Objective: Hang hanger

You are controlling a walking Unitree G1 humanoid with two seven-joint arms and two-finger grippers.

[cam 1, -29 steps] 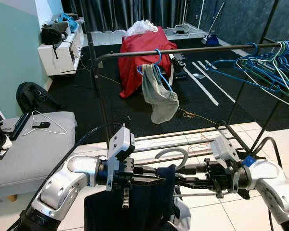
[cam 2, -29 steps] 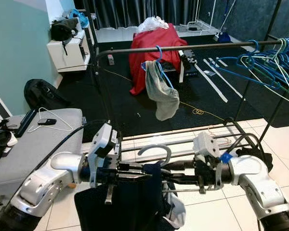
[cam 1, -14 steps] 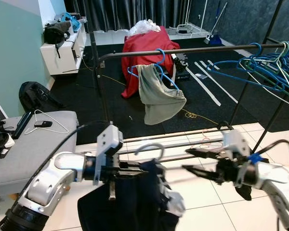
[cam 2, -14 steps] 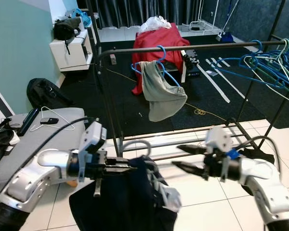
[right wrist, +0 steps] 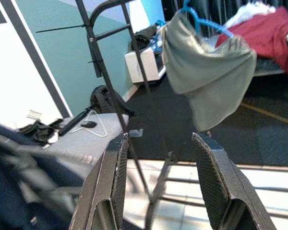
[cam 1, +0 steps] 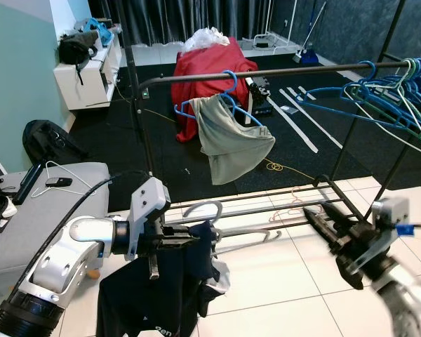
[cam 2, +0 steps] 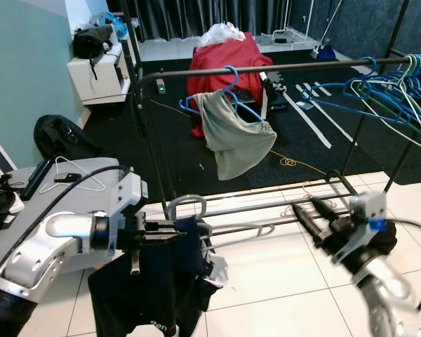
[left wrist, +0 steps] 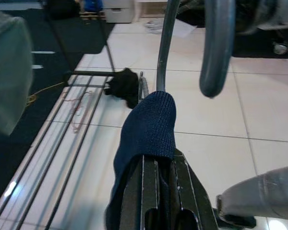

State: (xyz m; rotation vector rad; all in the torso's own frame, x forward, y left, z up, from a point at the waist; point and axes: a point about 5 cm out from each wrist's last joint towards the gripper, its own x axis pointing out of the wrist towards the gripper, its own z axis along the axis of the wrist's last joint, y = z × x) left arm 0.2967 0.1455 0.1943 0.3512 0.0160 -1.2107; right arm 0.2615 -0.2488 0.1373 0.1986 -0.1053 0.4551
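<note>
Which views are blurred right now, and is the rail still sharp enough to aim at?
Eye views: the right gripper and its arm are motion-smeared; the rail and grey garment are sharp. Right wrist view: lower left corner streaked, fingers crisp. Left wrist view: the hanger hook is soft, the navy cloth sharp.

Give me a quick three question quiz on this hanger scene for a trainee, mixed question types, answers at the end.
1. True or false: the right gripper is shut on the hanger.
2. Which gripper holds the dark garment? A left B right C neither
3. What colour is the cloth hanging on the rail?

Key: 1 false, its fingers are open and apart from the hanger. 2 A, the left gripper clamps the garment at the hanger. 3 grey, on a blue hanger.
</note>
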